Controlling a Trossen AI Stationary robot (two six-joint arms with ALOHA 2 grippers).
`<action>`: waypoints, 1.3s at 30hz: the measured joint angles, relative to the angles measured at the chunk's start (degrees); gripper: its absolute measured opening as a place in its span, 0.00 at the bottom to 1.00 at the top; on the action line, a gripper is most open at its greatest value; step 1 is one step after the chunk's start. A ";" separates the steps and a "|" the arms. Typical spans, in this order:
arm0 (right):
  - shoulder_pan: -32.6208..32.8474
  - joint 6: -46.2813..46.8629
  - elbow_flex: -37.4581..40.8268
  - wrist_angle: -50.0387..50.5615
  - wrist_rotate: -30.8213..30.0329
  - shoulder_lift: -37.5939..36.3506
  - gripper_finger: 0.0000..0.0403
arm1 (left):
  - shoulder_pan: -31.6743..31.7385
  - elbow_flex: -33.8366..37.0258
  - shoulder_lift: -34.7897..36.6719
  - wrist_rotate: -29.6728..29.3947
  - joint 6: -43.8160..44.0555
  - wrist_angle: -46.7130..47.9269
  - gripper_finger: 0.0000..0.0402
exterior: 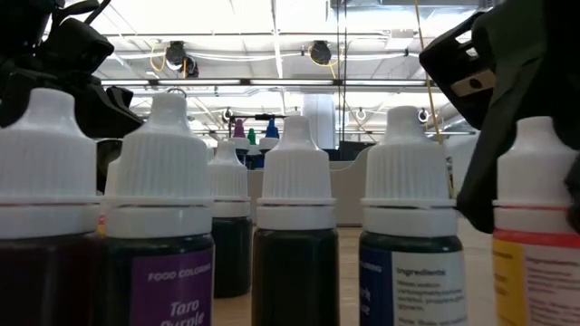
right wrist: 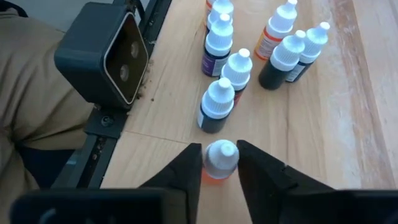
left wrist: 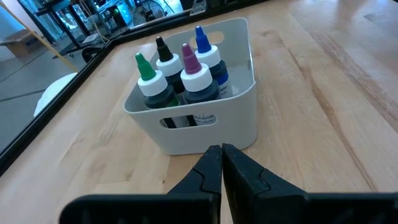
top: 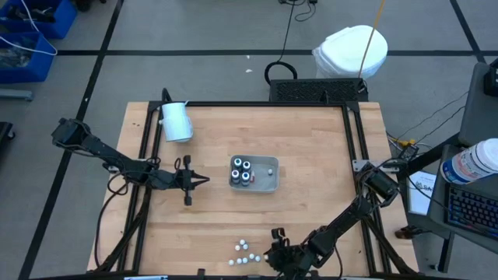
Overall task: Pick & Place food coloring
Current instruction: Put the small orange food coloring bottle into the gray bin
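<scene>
Four dark food coloring bottles [top: 243,173] with green, black, purple and blue tips [left wrist: 180,71] stand in a pale tray [top: 268,185] at mid-table. Several small white-capped bottles [top: 245,253] stand loose near the table's near edge [right wrist: 249,50] and fill the low view [exterior: 294,226]. My right gripper [right wrist: 219,152] is over this group, shut on one orange bottle. My left gripper [left wrist: 221,155] is shut and points at the tray's left wall, just short of it [top: 204,180]. My right gripper has the white cap [right wrist: 221,155] of an orange-bodied bottle pinched between its two fingers [right wrist: 189,165], one on each side. The fingers slant down at it from above. The bottle is upright; its base is hidden under the cap and fingers, so lifted or standing cannot be told.
A larger white cylinder [top: 177,122] lies near the table's far left corner. The dark low-view camera box [right wrist: 102,59] sits on the table's frame close to the loose bottles, with tan fabric [right wrist: 25,93] beyond the edge. Bare wood lies right of the tray [top: 319,155].
</scene>
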State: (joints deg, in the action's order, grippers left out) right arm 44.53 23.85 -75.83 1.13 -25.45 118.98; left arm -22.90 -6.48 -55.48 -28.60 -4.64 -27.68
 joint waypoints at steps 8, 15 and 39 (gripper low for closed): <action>0.00 -2.10 0.00 0.27 0.12 -0.27 0.13 | 0.00 0.00 0.00 0.00 0.26 0.00 0.05; 0.02 -2.49 0.00 7.79 -0.55 -6.61 0.17 | 0.00 0.00 0.00 0.00 0.42 0.02 0.05; -24.77 -19.53 10.91 9.69 -3.81 -24.42 0.14 | 0.00 -0.02 0.02 0.00 0.39 1.31 0.05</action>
State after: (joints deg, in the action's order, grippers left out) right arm 19.77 4.32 -64.92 10.81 -29.26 94.55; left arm -22.90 -6.50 -55.47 -28.60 -4.25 -26.37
